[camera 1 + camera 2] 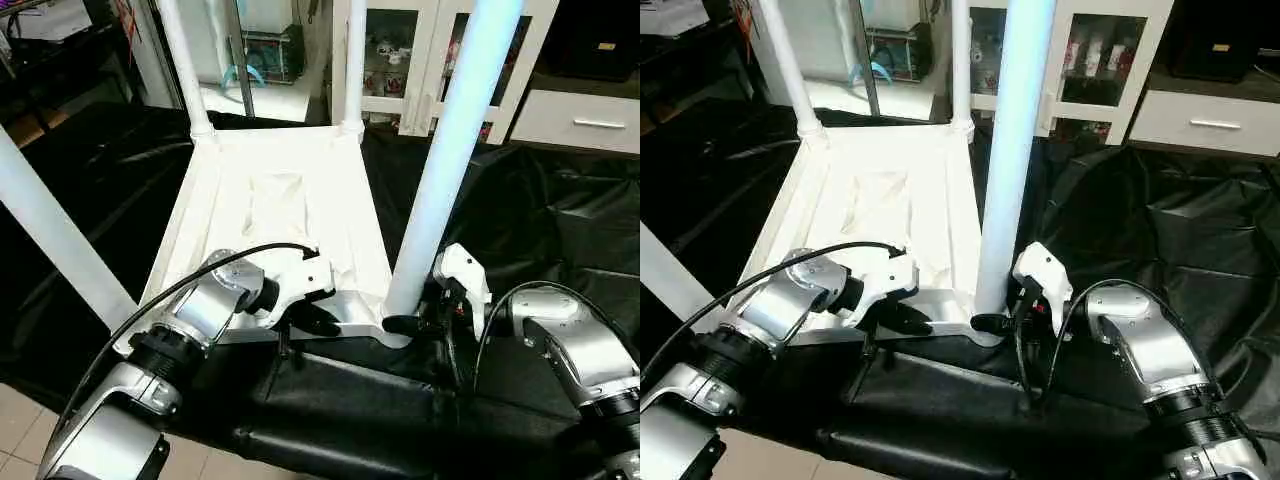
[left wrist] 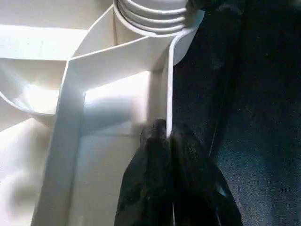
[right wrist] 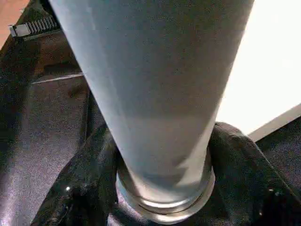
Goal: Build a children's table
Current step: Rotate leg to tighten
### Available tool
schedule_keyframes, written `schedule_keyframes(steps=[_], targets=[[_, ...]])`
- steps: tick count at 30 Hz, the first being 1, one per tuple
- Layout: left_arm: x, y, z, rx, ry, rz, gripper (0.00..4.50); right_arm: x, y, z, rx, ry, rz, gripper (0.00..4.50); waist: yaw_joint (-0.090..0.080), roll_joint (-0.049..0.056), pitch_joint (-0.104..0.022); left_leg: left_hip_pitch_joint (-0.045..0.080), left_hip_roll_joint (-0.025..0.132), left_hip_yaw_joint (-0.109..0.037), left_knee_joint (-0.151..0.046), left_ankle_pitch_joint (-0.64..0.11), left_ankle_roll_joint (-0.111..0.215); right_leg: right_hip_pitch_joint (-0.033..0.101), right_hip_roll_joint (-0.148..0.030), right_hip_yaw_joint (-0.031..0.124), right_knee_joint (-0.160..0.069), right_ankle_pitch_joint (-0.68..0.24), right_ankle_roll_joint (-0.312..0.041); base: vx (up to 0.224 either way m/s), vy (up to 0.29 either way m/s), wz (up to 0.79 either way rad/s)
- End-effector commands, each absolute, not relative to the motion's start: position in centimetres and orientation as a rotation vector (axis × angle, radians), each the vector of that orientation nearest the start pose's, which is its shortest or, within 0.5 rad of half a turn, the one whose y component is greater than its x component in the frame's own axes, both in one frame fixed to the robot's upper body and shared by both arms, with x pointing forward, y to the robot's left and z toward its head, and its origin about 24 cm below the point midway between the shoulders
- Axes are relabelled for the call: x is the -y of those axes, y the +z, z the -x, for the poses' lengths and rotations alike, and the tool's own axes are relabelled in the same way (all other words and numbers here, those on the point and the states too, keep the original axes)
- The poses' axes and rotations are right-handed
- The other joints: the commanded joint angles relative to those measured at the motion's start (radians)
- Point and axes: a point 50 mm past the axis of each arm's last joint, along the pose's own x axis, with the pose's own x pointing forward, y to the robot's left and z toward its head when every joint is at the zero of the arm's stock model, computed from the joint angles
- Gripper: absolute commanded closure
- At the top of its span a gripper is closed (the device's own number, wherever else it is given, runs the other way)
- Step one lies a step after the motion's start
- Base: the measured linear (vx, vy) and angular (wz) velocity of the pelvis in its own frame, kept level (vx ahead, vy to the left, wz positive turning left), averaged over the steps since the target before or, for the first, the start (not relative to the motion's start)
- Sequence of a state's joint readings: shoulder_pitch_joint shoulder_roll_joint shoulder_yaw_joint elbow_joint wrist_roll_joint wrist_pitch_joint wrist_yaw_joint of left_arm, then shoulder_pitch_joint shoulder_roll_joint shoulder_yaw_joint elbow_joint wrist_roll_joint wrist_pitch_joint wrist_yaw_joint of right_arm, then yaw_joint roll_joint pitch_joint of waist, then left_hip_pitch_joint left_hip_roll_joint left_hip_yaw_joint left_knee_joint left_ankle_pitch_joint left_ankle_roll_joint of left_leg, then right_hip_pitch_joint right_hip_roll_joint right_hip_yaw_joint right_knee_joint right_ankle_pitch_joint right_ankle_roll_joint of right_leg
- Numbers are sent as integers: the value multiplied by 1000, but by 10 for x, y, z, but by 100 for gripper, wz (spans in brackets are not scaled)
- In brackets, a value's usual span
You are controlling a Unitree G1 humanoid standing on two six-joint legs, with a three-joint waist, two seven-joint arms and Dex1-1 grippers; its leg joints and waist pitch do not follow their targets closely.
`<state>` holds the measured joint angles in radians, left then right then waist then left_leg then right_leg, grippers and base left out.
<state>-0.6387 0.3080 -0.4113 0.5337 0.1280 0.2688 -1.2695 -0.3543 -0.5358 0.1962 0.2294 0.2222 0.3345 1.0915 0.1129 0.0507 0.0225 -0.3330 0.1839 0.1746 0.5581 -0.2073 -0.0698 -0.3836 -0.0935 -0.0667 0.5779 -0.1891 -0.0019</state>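
Already upside down on the black cloth, the white plastic ribbed tabletop has its near rim pinched by the left gripper, while the right gripper straddles the white tapered tube leg at five o'clock — clamped or loose, I cannot tell — so turning it crooked risks cross-threading.

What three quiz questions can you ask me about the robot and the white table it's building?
1. True or false: the table top lies upside down on the black cloth.
2. How many white legs can you count?
3. What is the left gripper pinching? A: the table top's near rim. B: a leg. C: a cable.

Key: 1 true. 2 four. 3 A.
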Motion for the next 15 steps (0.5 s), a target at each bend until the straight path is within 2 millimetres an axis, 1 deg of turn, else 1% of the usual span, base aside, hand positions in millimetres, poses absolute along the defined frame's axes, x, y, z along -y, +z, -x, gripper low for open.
schedule_keyframes(steps=[1,2,3,4,5,6,7,8,9,10,11,12,13,14,15], targets=[[-106,12,-289,-836,-1492,-486,450,178,52,-281,-488,1155,207,197,0,-19,-43,-10,44,-7,-51,-111,90,48,-57,38,-48,-98,-262,0,0,0],[-105,11,-288,-830,-1484,-470,450,177,48,-280,-489,1132,191,197,-2,-26,-43,-10,44,-6,-51,-110,91,48,-57,39,-49,-99,-261,0,0,0],[-103,12,-290,-817,-1467,-451,450,176,45,-282,-481,1090,168,197,-2,-18,-43,-9,44,-6,-52,-108,88,45,-57,39,-49,-105,-259,0,0,0],[-102,13,-292,-806,-1450,-441,450,176,43,-284,-475,1051,155,197,-4,-16,-42,-10,44,-6,-52,-112,85,45,-56,39,-49,-107,-258,0,0,0],[-101,13,-294,-795,-1429,-433,450,176,40,-287,-470,996,142,197,-6,-17,-39,-9,43,-5,-55,-137,75,43,-56,39,-56,-135,-254,0,0,0],[-100,12,-296,-785,-1408,-427,450,176,36,-289,-466,943,132,197,-12,-18,-37,-9,42,-7,-60,-176,58,43,-57,38,-61,-190,-241,0,0,0],[-98,12,-298,-779,-1393,-426,450,175,33,-291,-461,893,129,198,-15,-19,-35,-8,41,-8,-61,-198,49,43,-58,38,-66,-228,-229,0,0,0],[-97,13,-301,-768,-1368,-425,450,174,30,-293,-458,825,127,198,-22,-17,-31,-7,40,-10,-66,-239,32,40,-57,38,-74,-305,-206,-53,8,-2],[-92,15,-307,-749,-1319,-424,450,168,25,-296,-461,721,123,198,-30,-18,-27,-7,38,-15,-72,-284,14,39,-58,36,-82,-394,-175,-53,8,-2],[-91,16,-308,-744,-1308,-423,450,167,25,-297,-461,693,116,199,-37,-17,-27,-7,36,-19,-75,-304,0,39,-59,35,-86,-449,-145,-58,8,-6],[-90,17,-310,-738,-1293,-422,450,165,24,-299,-460,659,107,199,-41,-17,-26,-7,35,-20,-77,-317,-4,37,-58,34,-90,-474,-131,-56,7,-6],[-85,19,-315,-722,-1253,-415,450,159,22,-302,-465,564,64,199,-48,-19,-24,-4,32,-21,-77,-339,-9,30,-56,34,-98,-512,-112,-56,7,-6],[-82,20,-317,-713,-1238,-414,450,156,21,-303,-461,537,54,199,-51,-18,-24,0,31,-22,-77,-353,-11,26,-57,33,-100,-534,-105,-51,3,-2],[-79,21,-319,-701,-1217,-412,450,151,20,-304,-454,504,49,199,-54,-19,-24,1,31,-24,-76,-363,-10,25,-57,32,-103,-551,-97,0,0,0],[-72,23,-324,-677,-1156,-412,450,143,17,-305,-444,430,30,199,-58,-22,-24,0,29,-24,-76,-367,-9,19,-57,33,-108,-572,-83,0,0,0]])
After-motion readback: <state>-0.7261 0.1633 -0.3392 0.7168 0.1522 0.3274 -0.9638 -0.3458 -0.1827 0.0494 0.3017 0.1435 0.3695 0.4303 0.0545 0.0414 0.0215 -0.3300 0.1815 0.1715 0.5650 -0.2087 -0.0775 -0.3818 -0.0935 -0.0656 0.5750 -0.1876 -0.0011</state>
